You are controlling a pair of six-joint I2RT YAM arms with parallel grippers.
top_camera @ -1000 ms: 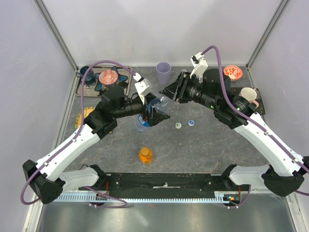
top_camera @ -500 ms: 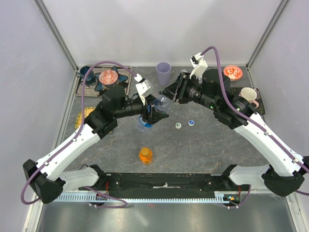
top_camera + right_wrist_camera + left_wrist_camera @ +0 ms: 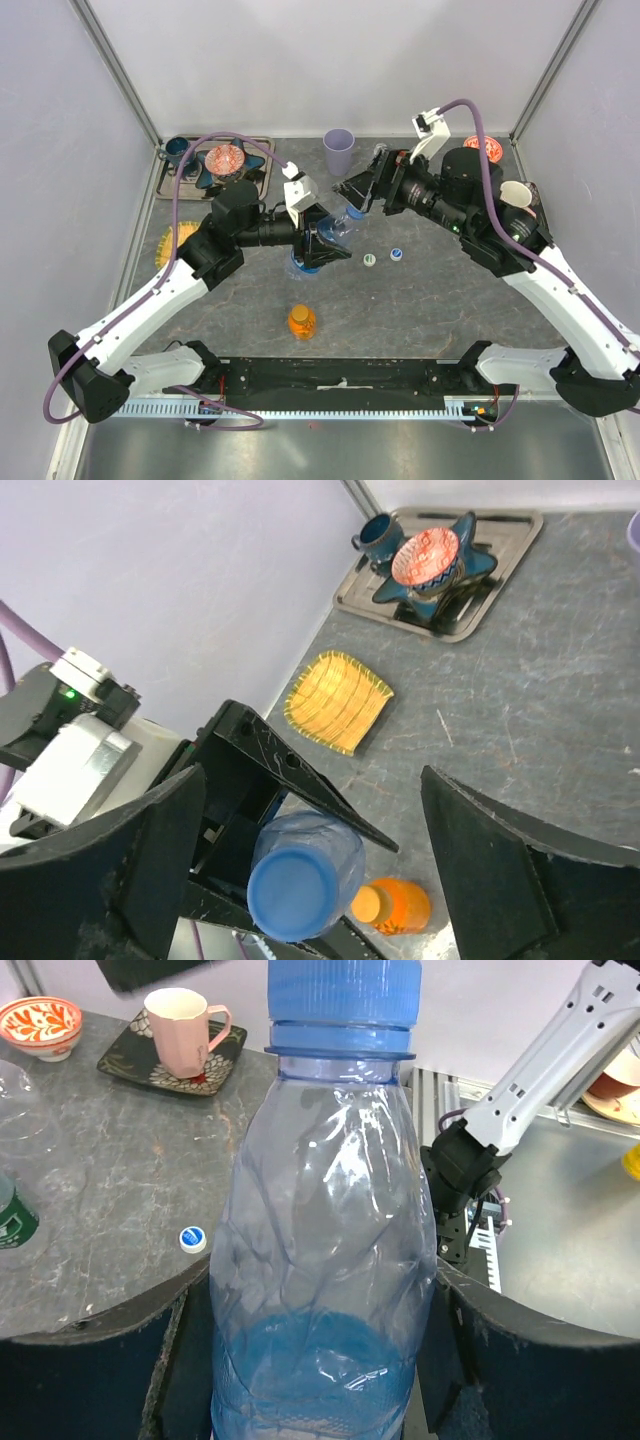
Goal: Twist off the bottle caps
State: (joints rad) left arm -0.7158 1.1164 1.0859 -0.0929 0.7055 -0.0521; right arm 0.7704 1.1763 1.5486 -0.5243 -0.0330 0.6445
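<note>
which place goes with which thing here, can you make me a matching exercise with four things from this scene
Things:
1. clear bottle with blue cap
2. orange bottle
3. mug with pink handle
4. purple cup

Places:
a. stands on a dark plate
b. held in the left gripper
c. stands alone on the near side of the table
d. stands at the far edge of the table

Pairs: 1-b, 2-c, 3-a, 4-d
</note>
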